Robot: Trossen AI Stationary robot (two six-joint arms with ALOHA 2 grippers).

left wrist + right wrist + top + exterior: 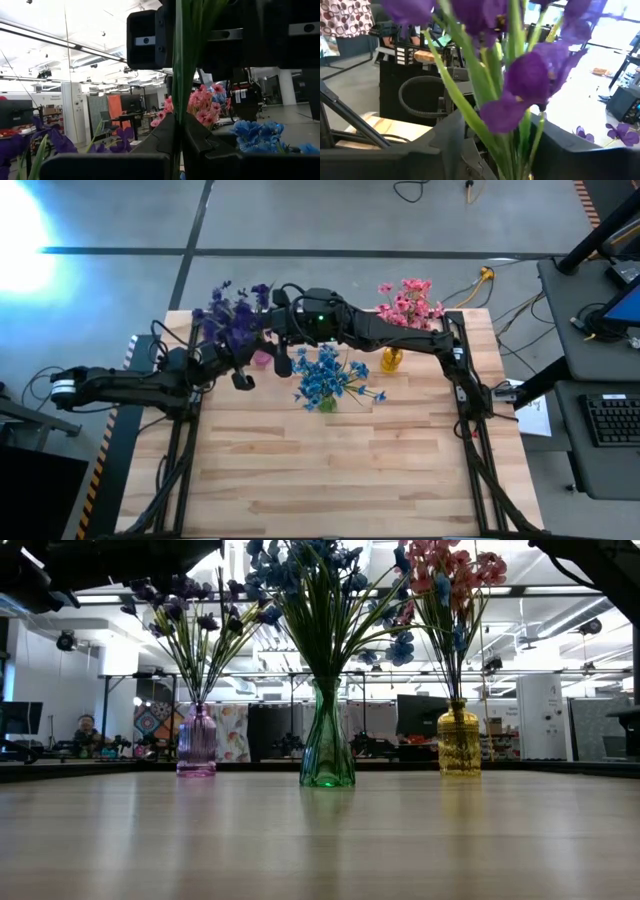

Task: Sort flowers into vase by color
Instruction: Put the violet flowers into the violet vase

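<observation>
Purple flowers (236, 315) stand in the pink vase (196, 743) at the left end of the row on my wooden table (330, 470), and both of my grippers are in among them. My right gripper (495, 145) has reached across from the far right side to the purple bunch; through its wrist camera I see green stems and purple blossoms running up between its two fingers (445, 140), which stand half spread with the stems in the gap. I cannot tell whether they actually press on a stem. My left gripper (180, 137) is held up high, above the level of the same vase, its fingers (160, 135) pressed together on a green stem (185, 60) that rises straight up between them.

Blue flowers (328, 378) fill the green vase (327, 750) in the middle of the row, just beside the purple bunch. Pink flowers (410, 302) stand in the yellow vase (459, 745) at the right end, near the far edge of the table. All three vases are upright and apart from one another.

A person (84, 730) sits far back in the room, behind the pink vase in the low view.
</observation>
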